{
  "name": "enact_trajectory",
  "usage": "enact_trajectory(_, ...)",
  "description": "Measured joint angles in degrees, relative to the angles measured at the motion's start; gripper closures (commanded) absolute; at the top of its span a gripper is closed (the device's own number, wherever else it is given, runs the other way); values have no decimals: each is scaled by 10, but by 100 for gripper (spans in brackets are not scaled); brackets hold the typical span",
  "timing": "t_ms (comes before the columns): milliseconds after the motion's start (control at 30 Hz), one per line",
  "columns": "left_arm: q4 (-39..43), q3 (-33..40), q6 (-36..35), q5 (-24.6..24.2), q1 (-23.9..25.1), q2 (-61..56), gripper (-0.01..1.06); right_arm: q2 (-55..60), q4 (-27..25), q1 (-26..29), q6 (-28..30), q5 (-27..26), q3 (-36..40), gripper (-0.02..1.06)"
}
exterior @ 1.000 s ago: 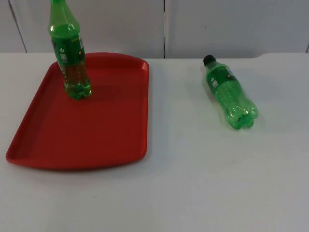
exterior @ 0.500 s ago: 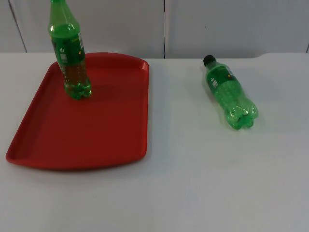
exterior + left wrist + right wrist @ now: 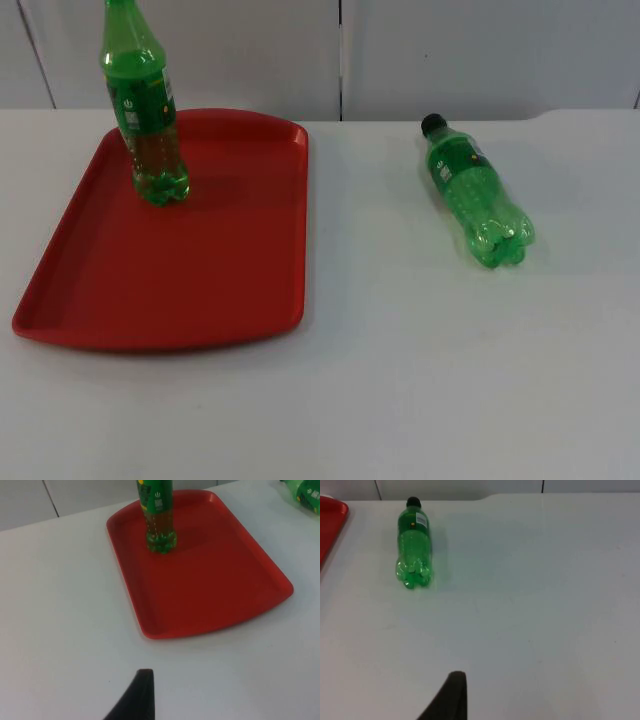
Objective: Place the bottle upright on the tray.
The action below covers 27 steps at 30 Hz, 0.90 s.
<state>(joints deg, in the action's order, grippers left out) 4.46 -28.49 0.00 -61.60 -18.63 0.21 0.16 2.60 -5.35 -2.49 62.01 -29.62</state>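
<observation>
A red tray (image 3: 200, 270) lies on the left half of the white table. One green bottle (image 3: 145, 120) stands upright at the tray's far left corner. A second green bottle (image 3: 477, 195) with a black cap lies on its side on the bare table right of the tray, cap toward the wall. My left gripper (image 3: 137, 700) hovers over the table well short of the tray (image 3: 210, 590) and the standing bottle (image 3: 159, 515). My right gripper (image 3: 450, 700) hangs over the table, far back from the lying bottle (image 3: 413, 550). Neither touches anything.
The grey partition wall (image 3: 340, 50) closes the far edge of the table. The tray's edge (image 3: 330, 525) lies left of the lying bottle. White table top (image 3: 420, 380) stretches in front of both bottles.
</observation>
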Motion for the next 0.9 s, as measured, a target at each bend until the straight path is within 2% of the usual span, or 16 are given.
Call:
enact_trajectory(200, 0, 0, 0, 0, 0, 0, 0, 33, 0, 0, 1, 0, -28, 0)
enact_trajectory(367, 0, 0, 0, 0, 0, 0, 0, 113, 0, 0, 1, -7, -60, 0)
enact_trajectory(633, 0, 0, 0, 0, 0, 0, 0, 287, 0, 0, 1, -60, -121, 1)
enact_trajectory(900, 0, 0, 0, 0, 0, 0, 0, 447, 0, 0, 1, -77, -199, 1)
